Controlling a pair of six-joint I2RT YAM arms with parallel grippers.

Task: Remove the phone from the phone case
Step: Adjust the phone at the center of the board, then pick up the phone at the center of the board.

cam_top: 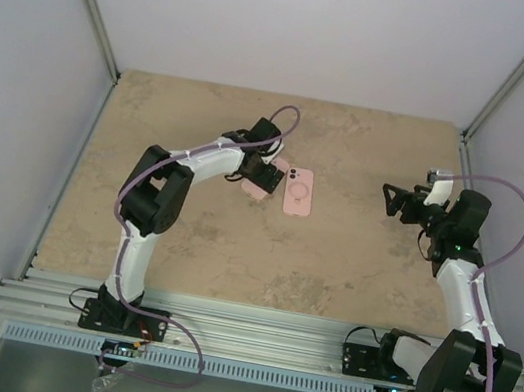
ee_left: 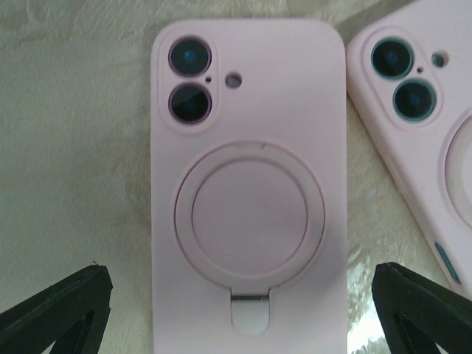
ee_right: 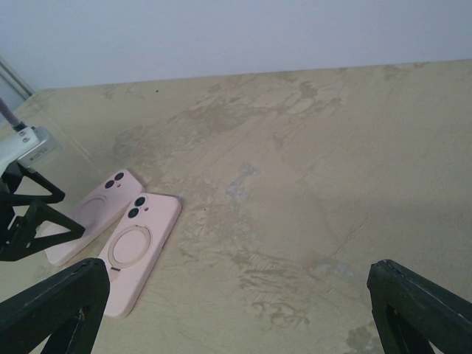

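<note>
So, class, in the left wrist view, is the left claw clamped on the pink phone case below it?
No, the left claw is open, its fingers standing clear on either side of the pink phone case.

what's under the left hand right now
A pink phone case lies flat on the table, back and ring stand facing up, below the open left hand. Its back hides whether a phone is inside.

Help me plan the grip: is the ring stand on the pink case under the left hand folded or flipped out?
Folded flat: the round pink ring stand lies flush against the pink phone case.
</note>
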